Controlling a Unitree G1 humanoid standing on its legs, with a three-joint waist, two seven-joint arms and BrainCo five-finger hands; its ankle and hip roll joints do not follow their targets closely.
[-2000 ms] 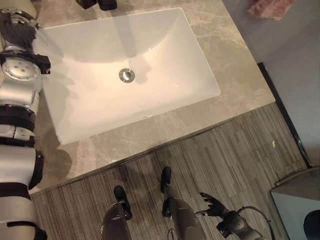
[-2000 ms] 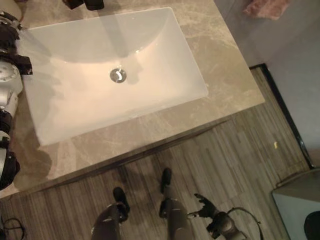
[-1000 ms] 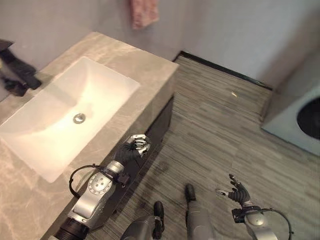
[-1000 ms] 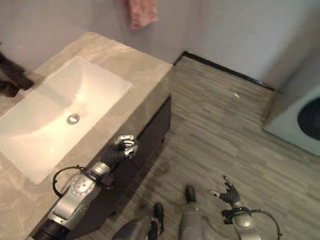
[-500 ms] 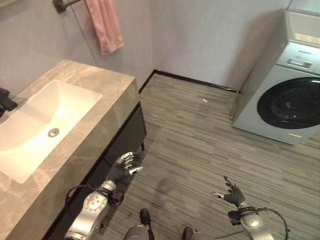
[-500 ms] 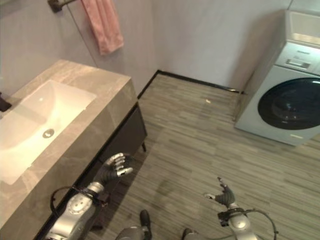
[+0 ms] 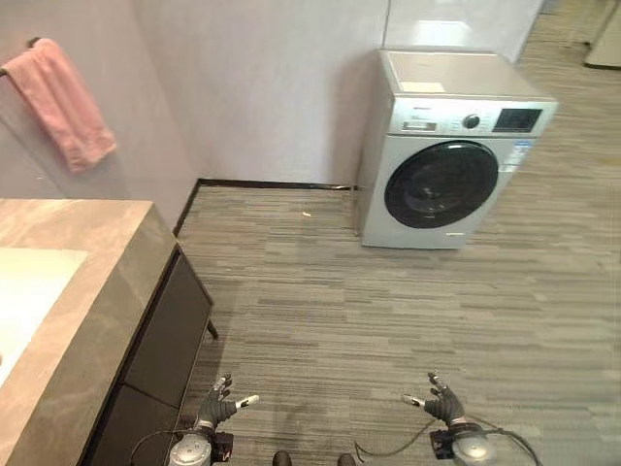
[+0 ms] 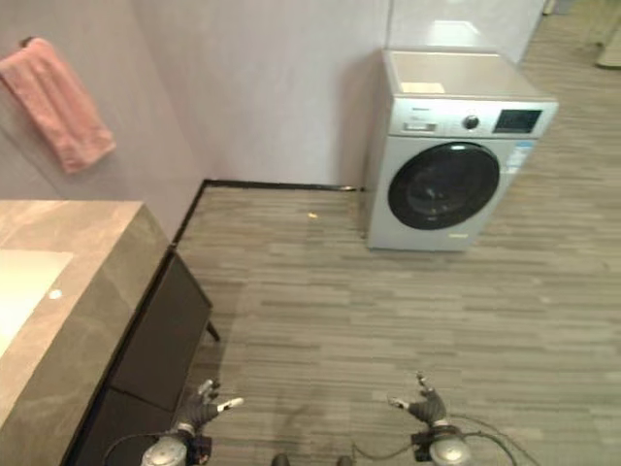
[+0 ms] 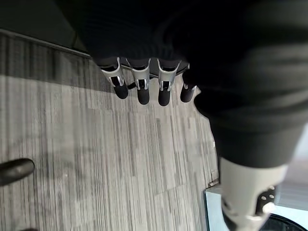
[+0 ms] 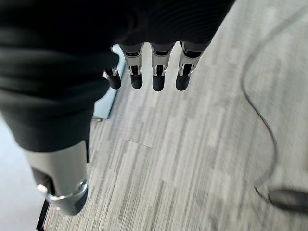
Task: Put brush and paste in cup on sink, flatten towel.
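A pink towel (image 7: 63, 102) hangs bunched from a rail on the wall, above the far end of the marble countertop (image 7: 87, 320). A corner of the white sink (image 7: 24, 291) shows at the left edge. My left hand (image 7: 221, 403) hangs low over the striped floor beside the vanity, fingers straight and holding nothing. In its wrist view the left hand's fingers (image 9: 139, 86) point down at bare floor. My right hand (image 7: 439, 401) hangs low on the other side, open and empty too. Its fingers (image 10: 156, 72) are straight above the floor.
A silver washing machine (image 7: 451, 146) with a round dark door stands against the back wall on the right. The dark vanity cabinet (image 7: 165, 349) sits under the countertop on the left. Striped wood floor (image 7: 369, 311) stretches between them.
The camera has swung away from the sink toward the room, so the sink slid to the left edge and the washing machine came fully into view. Both hands now sit lower in view.
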